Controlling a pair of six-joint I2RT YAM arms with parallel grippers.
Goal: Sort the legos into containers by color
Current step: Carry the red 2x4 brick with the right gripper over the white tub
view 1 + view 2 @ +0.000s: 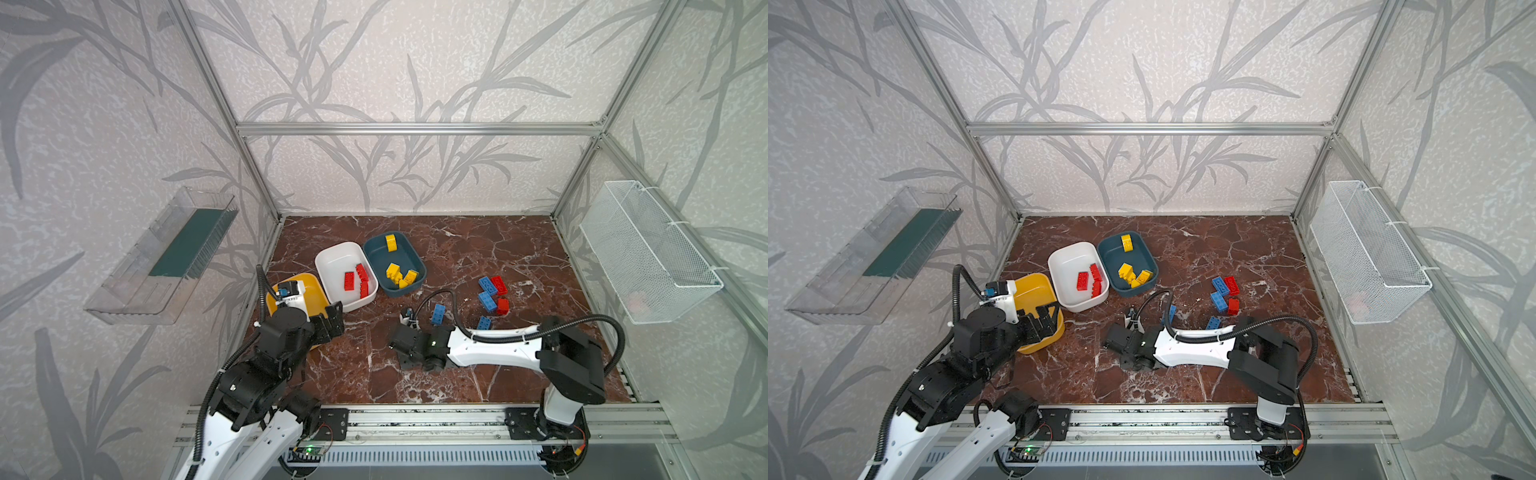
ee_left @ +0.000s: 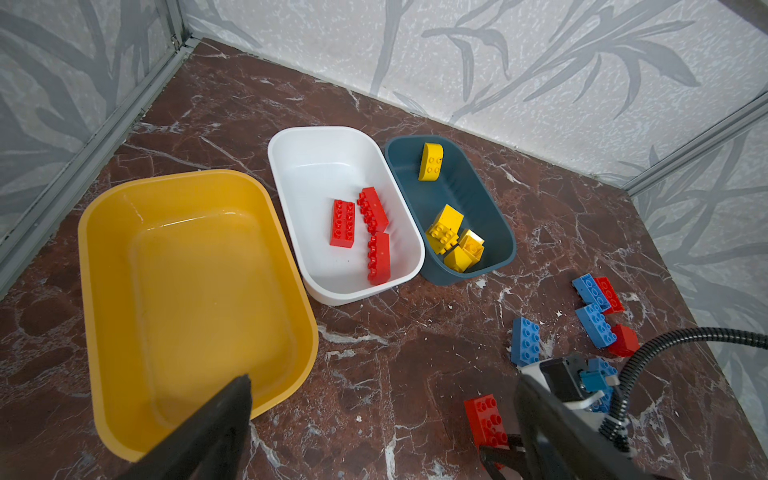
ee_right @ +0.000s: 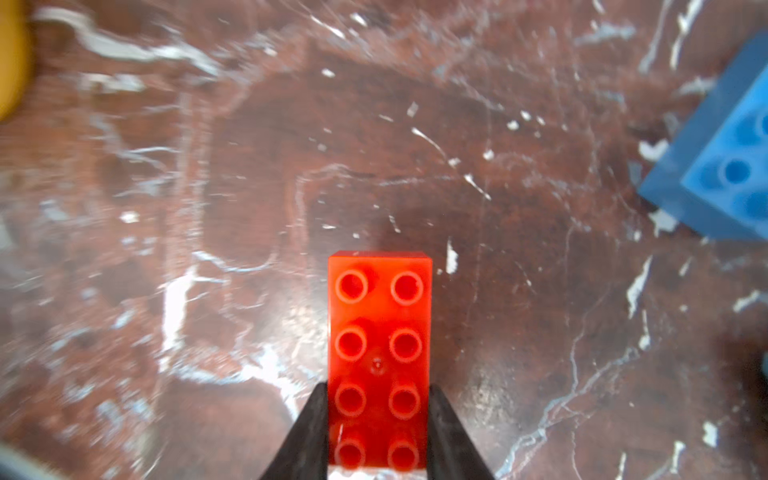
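Right end effector grips red brick by long sides: lift straight, clear white tub rim, release low. Left end effector: wide.

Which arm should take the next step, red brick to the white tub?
Right: its tool is shut on a long red brick. The left tool is open, empty, near the yellow tub.

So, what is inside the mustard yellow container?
In the left wrist view the yellow container shows only its bare floor; nothing lies on it. One finger of the open left claw covers one corner, so that part cannot be seen.
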